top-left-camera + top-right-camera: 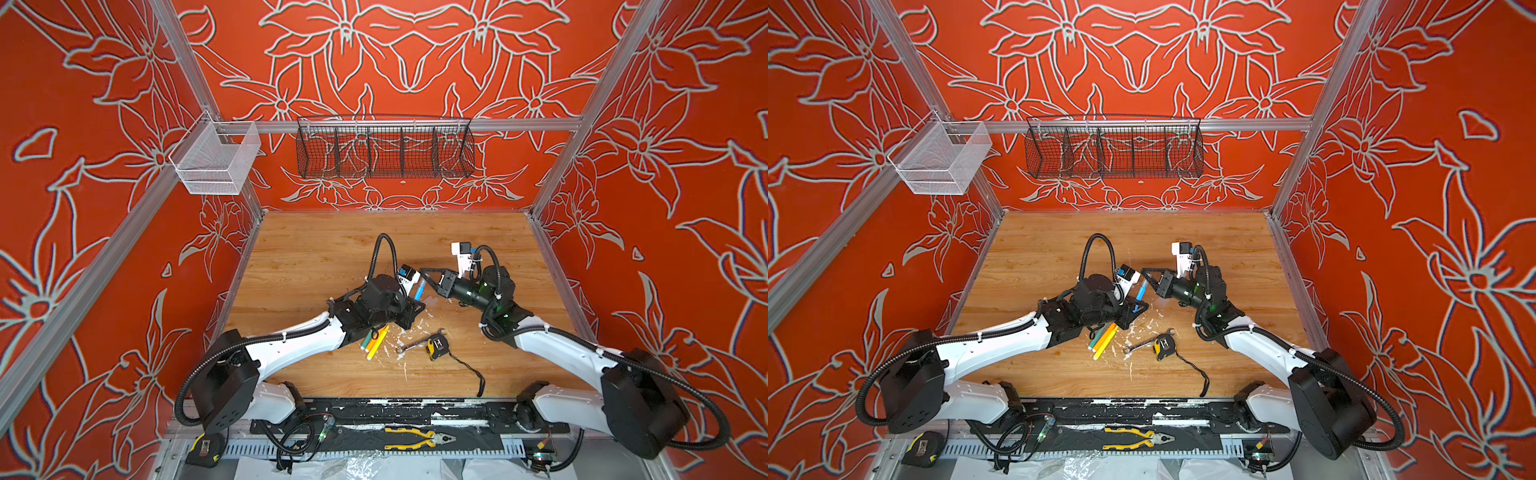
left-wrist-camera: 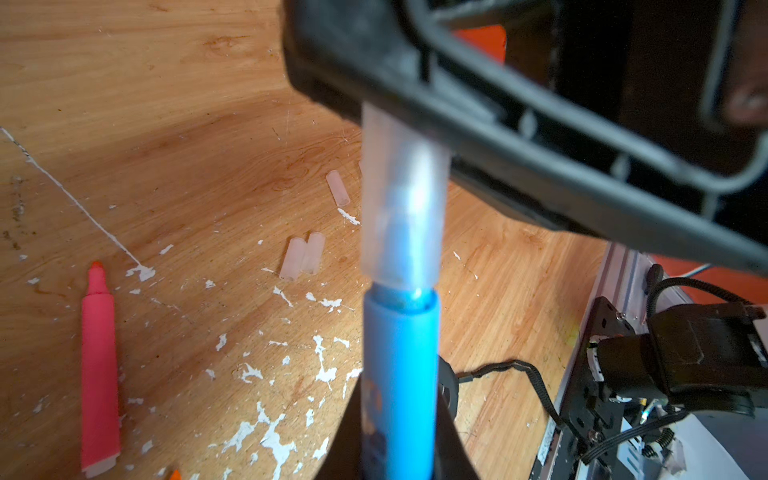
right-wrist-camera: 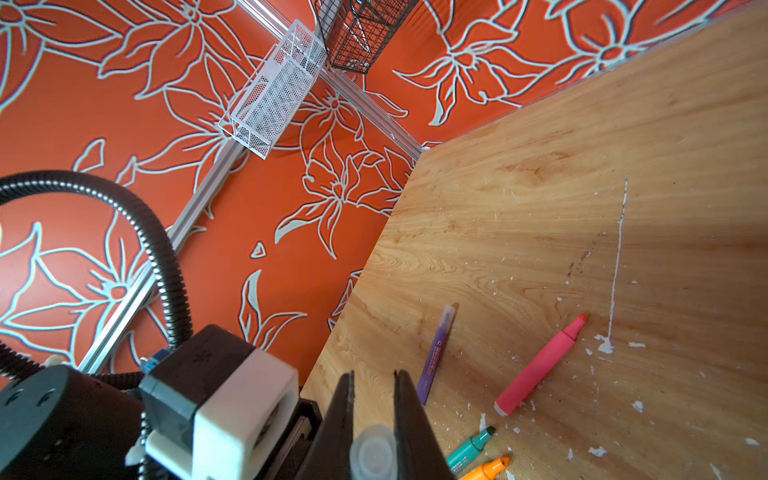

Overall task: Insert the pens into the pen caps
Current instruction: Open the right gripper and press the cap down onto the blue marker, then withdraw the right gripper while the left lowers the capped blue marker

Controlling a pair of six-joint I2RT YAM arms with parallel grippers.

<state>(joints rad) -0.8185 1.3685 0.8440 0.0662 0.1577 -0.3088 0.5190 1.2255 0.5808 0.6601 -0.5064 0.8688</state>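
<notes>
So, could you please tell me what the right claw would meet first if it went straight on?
Probably the left arm's wrist camera, just beyond the right claw gripping the pen cap; depth is unclear.

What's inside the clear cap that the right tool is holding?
Tip of the blue pen shows dimly through the cap. The right tool hides the cap's far end.

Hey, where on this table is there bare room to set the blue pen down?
Bare: the far half of the wooden table, between the blue pen and the orange back wall. Crowded: the near middle, with the green, orange and yellow markers, silver wrench, yellow tape measure and loose clear caps.
</notes>
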